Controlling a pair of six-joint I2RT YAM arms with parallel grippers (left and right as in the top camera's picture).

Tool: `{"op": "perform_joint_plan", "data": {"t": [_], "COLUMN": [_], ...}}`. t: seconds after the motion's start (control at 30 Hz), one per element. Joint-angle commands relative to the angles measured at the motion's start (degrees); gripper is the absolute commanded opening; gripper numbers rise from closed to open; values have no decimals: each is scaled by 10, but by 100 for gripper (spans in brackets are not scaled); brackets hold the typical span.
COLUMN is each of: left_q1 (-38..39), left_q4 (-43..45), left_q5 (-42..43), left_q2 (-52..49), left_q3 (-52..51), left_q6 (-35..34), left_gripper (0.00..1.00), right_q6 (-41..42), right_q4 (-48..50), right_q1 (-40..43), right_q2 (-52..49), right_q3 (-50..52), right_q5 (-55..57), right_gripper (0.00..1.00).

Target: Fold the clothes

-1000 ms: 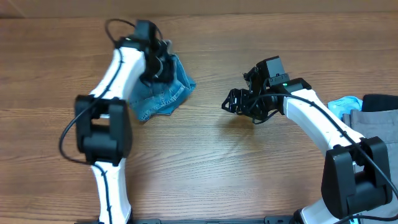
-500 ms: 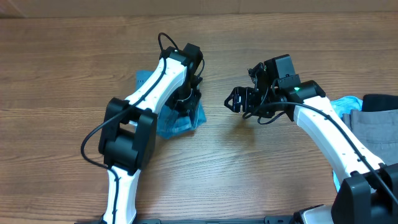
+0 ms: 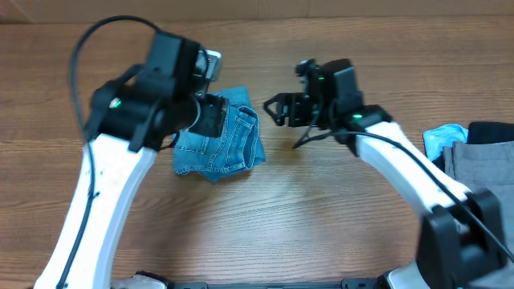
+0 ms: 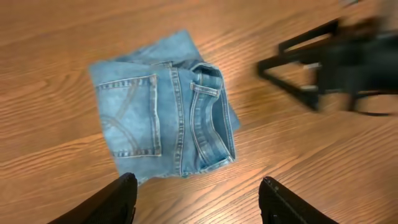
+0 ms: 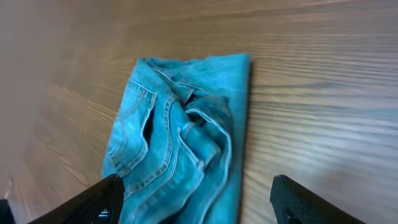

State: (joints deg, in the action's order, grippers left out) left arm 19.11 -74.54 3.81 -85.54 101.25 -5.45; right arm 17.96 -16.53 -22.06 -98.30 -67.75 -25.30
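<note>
Folded jeans [image 3: 221, 144] lie right under the released left claw [image 4: 199, 198]. The right claw [image 3: 277, 110], also released, hangs just beside.

Folded jeans [image 4: 165, 121] lie on the wooden table [image 4: 50, 37], hand [image 4: 199, 191] open above.

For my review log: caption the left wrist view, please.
Folded jeans lie on the wooden table, the left gripper open above them.
</note>
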Motion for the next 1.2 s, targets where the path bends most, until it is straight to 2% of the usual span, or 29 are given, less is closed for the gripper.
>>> {"op": "perform_joint_plan", "data": {"t": [0.0,0.17,0.27,0.33,0.43,0.5,0.63,0.8,0.93,1.03,1.07,1.1,1.13,1.17], "left_q1": [-17,-23,-23,-23,-23,-23,-23,-23,-23,-23,-23,-23,-23,-23], "left_q4": [-13,-51,-58,-58,-58,-58,-58,-56,-40,-26,-16,-10,2,11], "left_q5": [0,0,-3,-22,-37,-44,-44,-41,-29,-23,-22,-23,-23,-22], "left_q2": [15,12,5,0,-13,-26,-61,-115,-161,-186,-196,-202,-208,-211], "left_q3": [1,0,0,0,0,0,-7,-30,-60,-87,-102,-112,-126,-136], "left_q6": [-10,-9,-7,-8,-8,-7,-8,-18,-23,-23,-23,-23,-23,-23], "left_gripper": [68,68,68,70,73,75,75,71,70,64,62,61,61,61], "right_q6": [-2,3,17,17,18,22,37,50,50,50,50,50,47,47], "right_q4": [45,124,148,160,163,162,165,169,137,130,130,130,129,123], "right_q1": [-19,-22,-22,-22,-18,-10,9,17,16,10,9,9,9,10], "right_q2": [-69,-155,-179,-184,-171,-152,-100,-79,-83,-92,-98,-101,-105,-107], "right_q3": [-6,-6,-6,-6,-6,-6,-6,-6,-6,-6,-6,-6,-6,-6], "right_q5": [-1,-3,-64,-118,-152,-160,-158,-121,6,86,103,108,107,107], "right_gripper": [79,75,63,47,16,4,4,4,4,4,10,22,51,59]}}
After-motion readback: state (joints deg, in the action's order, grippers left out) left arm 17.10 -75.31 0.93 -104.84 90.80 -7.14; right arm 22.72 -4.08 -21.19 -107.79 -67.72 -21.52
